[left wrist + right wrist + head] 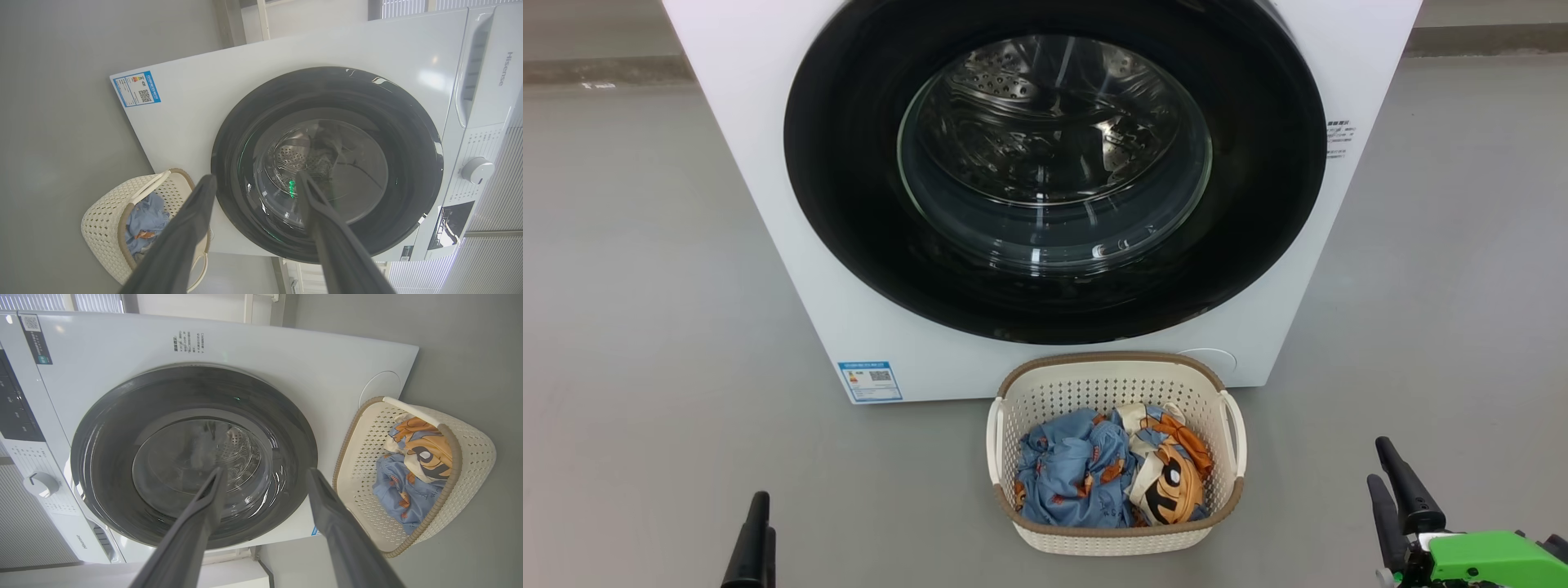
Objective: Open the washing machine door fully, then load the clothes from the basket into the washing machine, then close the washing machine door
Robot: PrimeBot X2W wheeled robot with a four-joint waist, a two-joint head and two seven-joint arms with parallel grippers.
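We record the left gripper (pixel 255 178), two long dark fingers, spread wide and empty at 7 o'clock of the head view. The right gripper (pixel 266 472), at 5 o'clock, is likewise spread and empty. The floor (pixel 645 286) is smooth matt grey, meeting a darker strip (pixel 596 69) at 11 o'clock. On it stands the white boxy front-loading washing machine (pixel 760 163) at 12 o'clock, its large round glossy black door (pixel 849 204) slightly ajar. The cream perforated plastic basket (pixel 1115 360) sits at its 6 o'clock, just beside, holding the crumpled blue and orange clothes (pixel 1086 478).
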